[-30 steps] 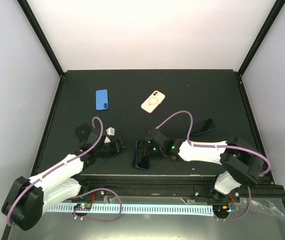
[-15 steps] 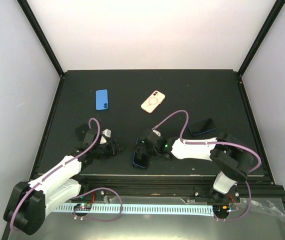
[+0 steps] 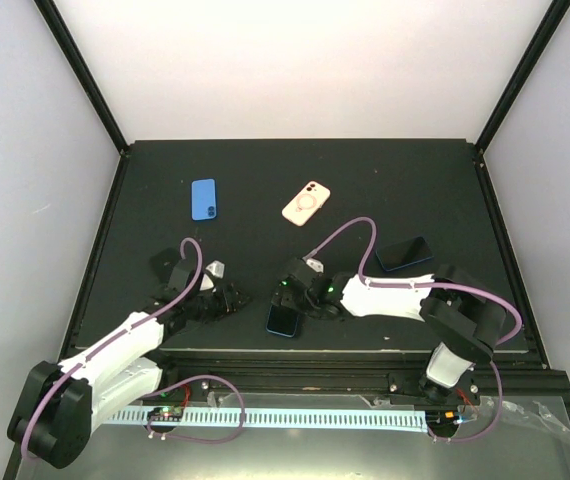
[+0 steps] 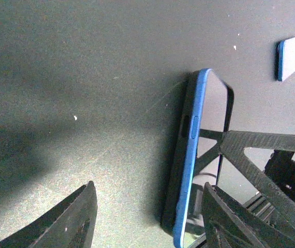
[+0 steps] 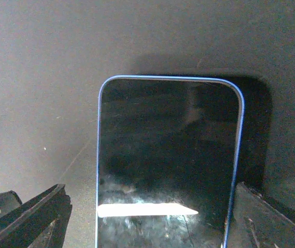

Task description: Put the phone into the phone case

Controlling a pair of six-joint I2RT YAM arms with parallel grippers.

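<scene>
- The right gripper (image 5: 151, 188) is seen released. Its jaws are spread wide to either side of the phone (image 5: 168, 155), whose dark screen faces up inside a blue rim. One finger is close by the phone's long edge, and the other is set off from it by a strip of bare desk (image 3: 415, 180).
- The left gripper (image 4: 150, 186) is likewise held open, with nothing clasped between its jaws. It is placed low over the desk, just beside the phone's other long edge.
- The phone is found near the front edge of the desk, between the two grippers.
- The phone case (image 3: 306, 203), black, is laid under and beside the phone, near the front edge of the desk. It is right against the phone.
- A blue phone-sized slab (image 3: 203, 199) is seen to the left of a pale pink one, apart from it.
- A second dark phone (image 3: 405, 254) with a blue rim is laid at an angle on the right side of the desk, beyond the right arm.
</scene>
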